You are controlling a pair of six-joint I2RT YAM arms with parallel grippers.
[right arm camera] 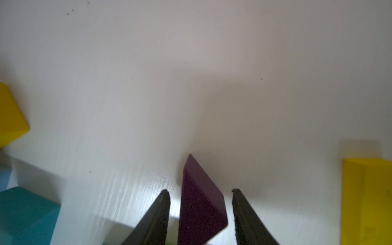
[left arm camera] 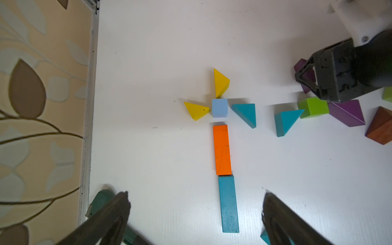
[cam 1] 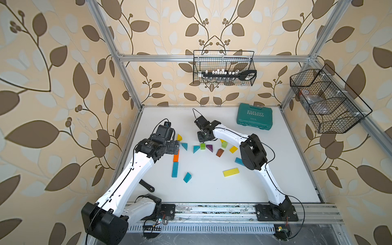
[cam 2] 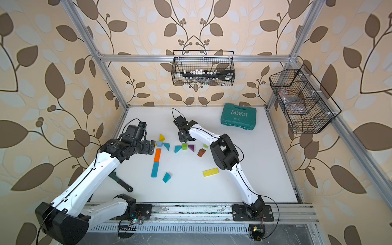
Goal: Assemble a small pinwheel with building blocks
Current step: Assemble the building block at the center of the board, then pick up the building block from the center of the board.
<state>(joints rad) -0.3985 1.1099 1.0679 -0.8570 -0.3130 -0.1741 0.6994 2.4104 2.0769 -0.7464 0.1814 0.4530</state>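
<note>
Right pincer (right arm camera: 200, 191) released: its fingers (right arm camera: 156, 218) stand either side of a purple wedge (right arm camera: 200, 212) with a gap showing on both sides. The wedge lies on the white table (cam 1: 212, 191) about mid-width, toward the far edge, just beyond a green cube (left arm camera: 314, 107). Left pincer (left arm camera: 195, 194) wide apart, grasping nothing, held above the table near the left edge. Part-built pinwheel sits by the left edge. Pale-blue cube (left arm camera: 220, 107) is the hub, with a yellow wedge (left arm camera: 220, 83) on its far side, a second yellow wedge (left arm camera: 196, 110) on its left-edge side and a teal wedge (left arm camera: 246, 114) on its right. Tips are at or just beside the cube, can't tell which. Orange bar (left arm camera: 222, 149) lies just on the near side of the cube with a thin gap, and a teal bar (left arm camera: 228, 203) butts its near end, roughly in line. Loose blocks mid-table: second teal wedge (left arm camera: 285, 123) with its tip against the green cube, second purple wedge (left arm camera: 346, 112) just beside that cube, brown wedge (left arm camera: 379, 127) next along. Nearer the near edge are a third teal wedge (cam 1: 187, 177) and a yellow bar (cam 1: 230, 172), well apart. Teal EXPLOIT case (cam 1: 254, 116) sits at the far right corner.
</note>
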